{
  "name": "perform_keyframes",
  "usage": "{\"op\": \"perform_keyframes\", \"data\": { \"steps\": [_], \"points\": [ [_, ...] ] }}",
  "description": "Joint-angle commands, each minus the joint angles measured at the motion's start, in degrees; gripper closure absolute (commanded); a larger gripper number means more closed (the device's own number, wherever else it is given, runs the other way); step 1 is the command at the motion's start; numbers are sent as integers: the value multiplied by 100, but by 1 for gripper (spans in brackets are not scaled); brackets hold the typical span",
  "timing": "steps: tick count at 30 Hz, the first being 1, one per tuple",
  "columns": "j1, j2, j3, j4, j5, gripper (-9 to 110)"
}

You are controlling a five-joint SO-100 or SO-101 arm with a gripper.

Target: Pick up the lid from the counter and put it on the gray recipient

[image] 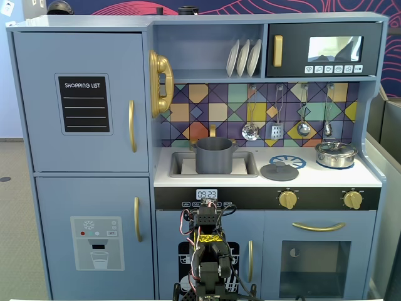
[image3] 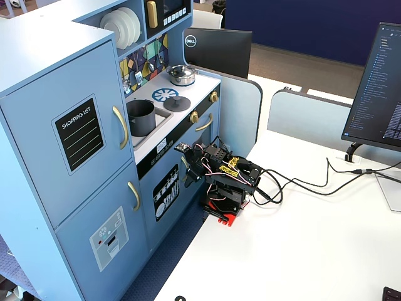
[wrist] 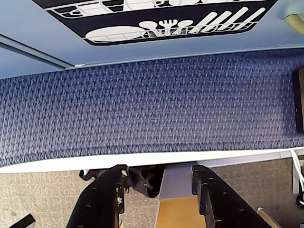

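The lid (image: 279, 170) is a flat dark-gray disc with a small knob. It lies on the white counter beside a blue-and-white burner mark, and it also shows in the other fixed view as the lid (image3: 177, 103). The gray recipient (image: 213, 155), a matte cylindrical pot, stands in the sink to the lid's left, seen from the side as the gray recipient (image3: 141, 117). My arm (image: 210, 248) is folded low in front of the lower cabinet, well below the counter. My gripper (wrist: 159, 173) is open with nothing between its fingers, pointing at blue carpet. Neither lid nor pot shows in the wrist view.
A shiny silver pot (image: 336, 153) with its own lid stands on the right burner. Utensils (image: 277, 128) hang on the tiled back wall above the counter. Gold knobs (image: 287, 199) stick out of the counter's front. Cables (image3: 301, 182) run over the white table (image3: 301, 251) behind the arm.
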Motion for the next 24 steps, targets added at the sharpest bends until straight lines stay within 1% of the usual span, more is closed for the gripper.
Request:
{"op": "perform_keyframes", "data": {
  "steps": [1,17,20,24],
  "points": [
    [888,-26,0,281,-167,101],
    [888,-26,0,255,-158,101],
    [888,-26,0,-202,-70,101],
    [905,-35,-44,-1143,-316,101]
  ]
}}
